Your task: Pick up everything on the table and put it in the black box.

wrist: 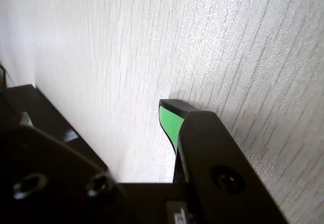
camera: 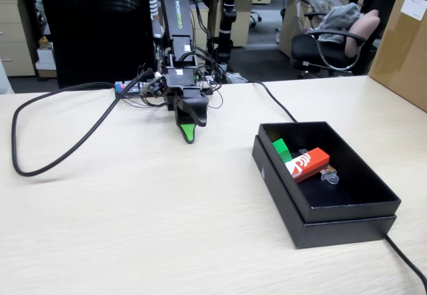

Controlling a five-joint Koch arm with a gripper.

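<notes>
Two items of the task lay plainly inside the shallow matte black cardboard box [camera: 320,195], which sat on the right side of the light beige wood-grain desk [camera: 133,228] in the fixed view: a small green cube [camera: 281,150] against the box's left wall, and a long red rectangular box with white stripes [camera: 307,164] lying slantwise just right of it, the two touching or nearly so. A small wrapped packet with a clear end [camera: 329,175] rested on the box floor just beside the red box's near right end. No yellow cube could be made out in either view.

The black hobby arm [camera: 175,21] stood at the far middle of the desk, its upper segment rising nearly upright and its wrist bent so that the hand [camera: 189,135] pointed straight down, well to the left of the black box and apart from it. The green-faced tip hung just above the bare desk or touched it; which one could not be told. In the wrist view only one green-lined finger [wrist: 169,122] showed over the wood grain, the other lying hidden behind the black housing, so whether the hand was wide or narrow could not be told. Nothing showed in its grip. A thick black cable [camera: 53,128] looped across the left of the desk toward the arm's base.
</notes>
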